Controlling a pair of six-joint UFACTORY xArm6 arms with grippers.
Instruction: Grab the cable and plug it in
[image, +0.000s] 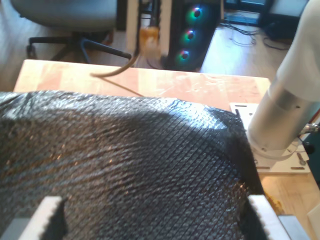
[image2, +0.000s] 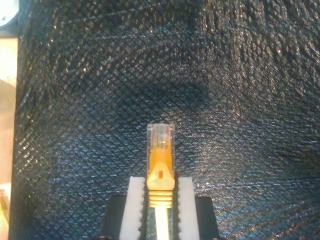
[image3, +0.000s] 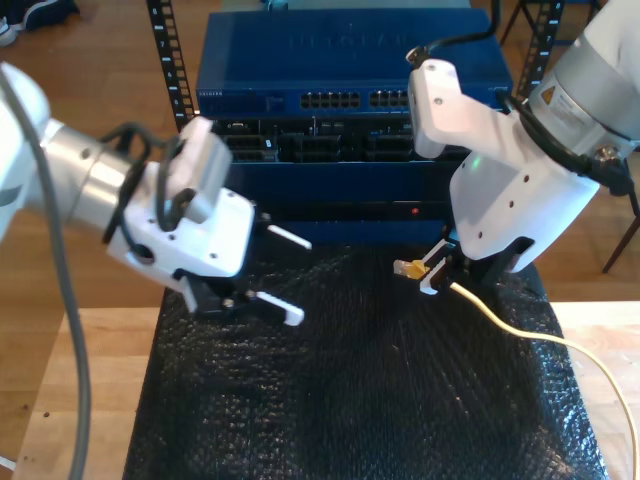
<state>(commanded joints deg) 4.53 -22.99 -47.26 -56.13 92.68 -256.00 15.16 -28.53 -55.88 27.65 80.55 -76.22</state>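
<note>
Second gripper clamps cable just behind plug, on exterior view's right, over black mat. First gripper spread, empty. Risk: plug tilts, misses switch port.

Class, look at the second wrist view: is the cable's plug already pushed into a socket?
No. The plug sticks out free beyond my second gripper, with just the black mat behind it.
</note>
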